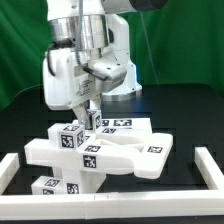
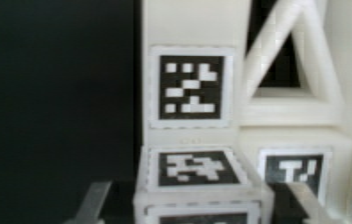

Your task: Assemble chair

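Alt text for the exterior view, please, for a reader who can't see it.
A white robot arm's gripper reaches down onto a cluster of chunky white plastic chair parts bearing black-and-white square tags, on a black table. White border rails frame the workspace.

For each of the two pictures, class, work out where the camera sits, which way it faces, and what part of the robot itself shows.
Exterior view: off the arm, facing the table slightly from above; it shows the arm and its gripper lowered among the white chair parts.
Wrist view: on the wrist, looking along the fingers at tagged chair parts close up; only the fingers show.
Shared: a small tagged block by the gripper.
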Robot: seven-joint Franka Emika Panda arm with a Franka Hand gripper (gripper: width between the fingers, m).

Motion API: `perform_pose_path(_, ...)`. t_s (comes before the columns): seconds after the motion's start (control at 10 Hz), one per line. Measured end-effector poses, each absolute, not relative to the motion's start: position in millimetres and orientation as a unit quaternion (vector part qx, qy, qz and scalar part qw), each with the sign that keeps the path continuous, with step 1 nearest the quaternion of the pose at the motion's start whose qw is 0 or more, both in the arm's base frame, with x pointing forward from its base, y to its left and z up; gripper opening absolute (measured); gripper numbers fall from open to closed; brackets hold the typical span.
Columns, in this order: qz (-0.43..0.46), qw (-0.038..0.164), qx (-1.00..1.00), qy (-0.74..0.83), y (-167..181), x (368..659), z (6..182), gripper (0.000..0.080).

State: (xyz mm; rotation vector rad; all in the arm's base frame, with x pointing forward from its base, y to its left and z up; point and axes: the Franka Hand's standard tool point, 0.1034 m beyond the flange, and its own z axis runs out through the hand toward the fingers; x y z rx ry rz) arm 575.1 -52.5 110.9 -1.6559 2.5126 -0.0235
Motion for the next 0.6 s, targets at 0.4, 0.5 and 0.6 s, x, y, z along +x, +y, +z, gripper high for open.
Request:
perform_pose_path(0.4, -0.007, 0.081, -0.420, 0.904, -46.4, 581.2, 111.4, 0.0282)
perform_pose_path(0.5, -0.008, 0.081, -0.434, 0.897, -46.5, 581.0, 111.1, 0.0282)
perform_pose_path(0.6, -0.007, 0.080, -0.434, 0.897, -46.2, 580.8, 110.6, 0.0282)
